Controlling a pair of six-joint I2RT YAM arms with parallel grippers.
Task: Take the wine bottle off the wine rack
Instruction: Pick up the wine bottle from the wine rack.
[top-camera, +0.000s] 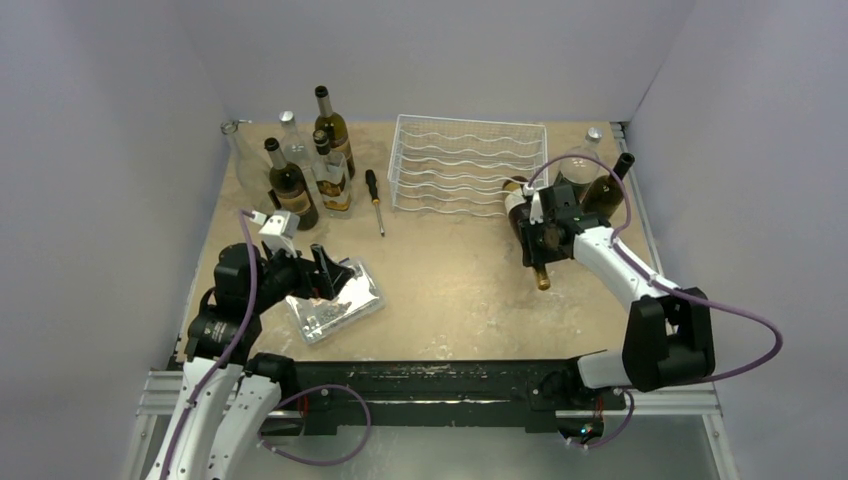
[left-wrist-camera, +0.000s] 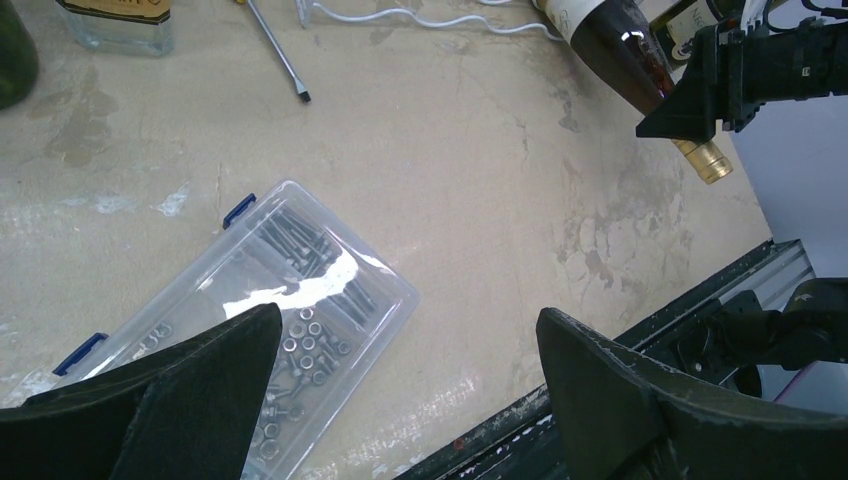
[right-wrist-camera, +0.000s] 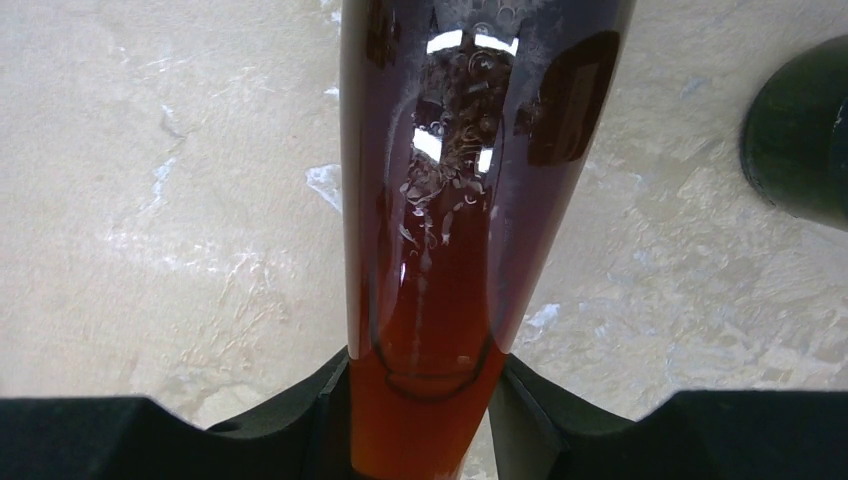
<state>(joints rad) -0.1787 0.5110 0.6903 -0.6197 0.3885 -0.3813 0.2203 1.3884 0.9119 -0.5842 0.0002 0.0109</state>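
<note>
Black fingers (right-wrist-camera: 280, 430) of the right gripper (right-wrist-camera: 420, 400) pinch the amber wine bottle (right-wrist-camera: 470, 200) by its neck.
From above, that bottle slants at centre right, its gold-capped neck toward the lower frame, just beside the lower right corner of the wine rack (top-camera: 470, 122). At lower left, the left gripper (left-wrist-camera: 410, 400) is spread wide above a clear parts box (left-wrist-camera: 330, 290) on the table (top-camera: 450, 290).

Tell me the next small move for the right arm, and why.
Probably draw the bottle a bit toward the arm bases, along its own length. The right gripper is shut on its neck, but its base end lies at the front right corner of the rack, and a dark bottle sits close beside it, so swinging sideways looks risky.
</note>
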